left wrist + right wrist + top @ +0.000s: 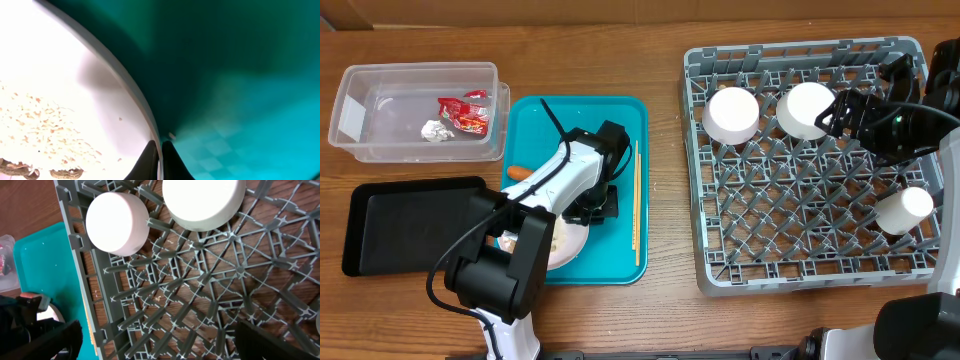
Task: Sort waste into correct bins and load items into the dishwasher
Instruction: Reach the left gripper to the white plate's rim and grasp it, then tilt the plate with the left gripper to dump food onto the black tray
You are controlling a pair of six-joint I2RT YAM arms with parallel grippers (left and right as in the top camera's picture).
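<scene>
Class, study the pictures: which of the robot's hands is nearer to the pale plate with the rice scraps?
Left. The left hand pinches the rim of the plate on the teal tray. The right hand is open over the dish rack, well away.

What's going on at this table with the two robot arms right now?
The left gripper is pinching the rim of the plate, which carries rice scraps, on the teal tray. The right gripper hangs open over the dish rack, where three white cups sit. The red wrapper and foil ball are in the clear tub; the carrot and chopsticks lie on the teal tray.
</scene>
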